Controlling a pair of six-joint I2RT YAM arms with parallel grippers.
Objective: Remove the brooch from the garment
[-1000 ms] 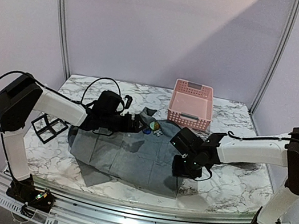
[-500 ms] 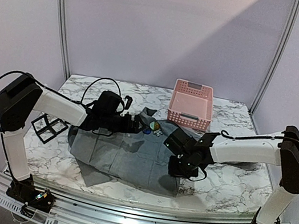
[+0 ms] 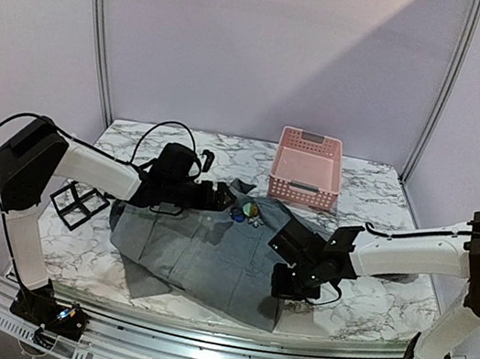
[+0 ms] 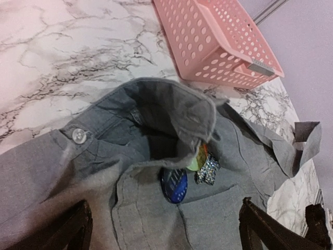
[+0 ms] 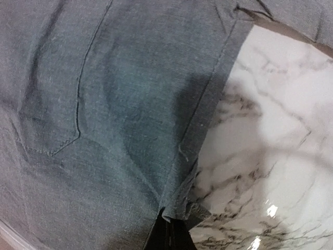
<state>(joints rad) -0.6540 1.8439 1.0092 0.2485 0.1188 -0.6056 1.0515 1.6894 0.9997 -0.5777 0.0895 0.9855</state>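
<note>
Grey garment (image 3: 199,251) lying spread, colourful brooch (image 3: 247,209) just below collar

The brooch (image 4: 175,184): top edge tucked under the folded collar (image 4: 177,112) of the garment (image 4: 47,172), full shape unclear. Of the right end effector (image 5: 167,237), only a dark sliver shows at the bottom edge; grip unreadable. On the left end effector (image 4: 165,205), both fingers (image 4: 70,229) are cropped likewise.
</note>
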